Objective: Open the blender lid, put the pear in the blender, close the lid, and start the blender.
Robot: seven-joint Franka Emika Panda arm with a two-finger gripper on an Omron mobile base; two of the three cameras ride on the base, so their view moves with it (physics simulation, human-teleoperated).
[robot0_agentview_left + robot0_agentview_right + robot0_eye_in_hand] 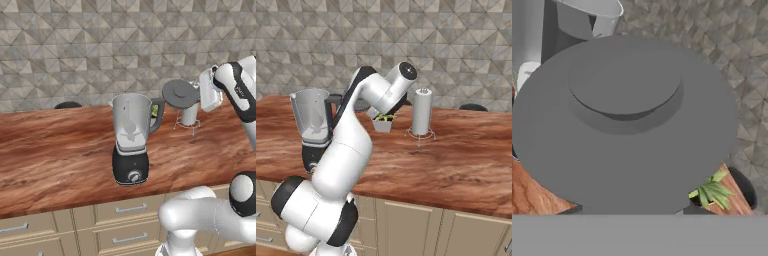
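Closest to the camera on the hand is the blender lid [624, 125], a dark grey round disc with a raised cap in its middle. It is so near that it covers most of that view. From the left base camera the lid [180, 93] is up in the air, off the jar and to the right of it, tilted on its side right at the end of the white arm. The gripper [196, 97] is pinched tight on the lid's edge, with its fingers wide apart. A little farther out, the blender [131, 137] stands upright on the brown wooden counter [55, 155]. Its clear grey jar is open at the top, the dark handle is on its right side, and the black base has a round silver knob at the front. From the right base camera the blender [312, 125] is on the left, partly behind the big white arm. Behind the lid is a white paper-towel roll [421, 112] on a wire stand. Near it is a small white pot with a green plant [383, 121] in it. At the back of the counter lies a dark round thing [68, 105], just in front of the grey tiled wall [100, 45].
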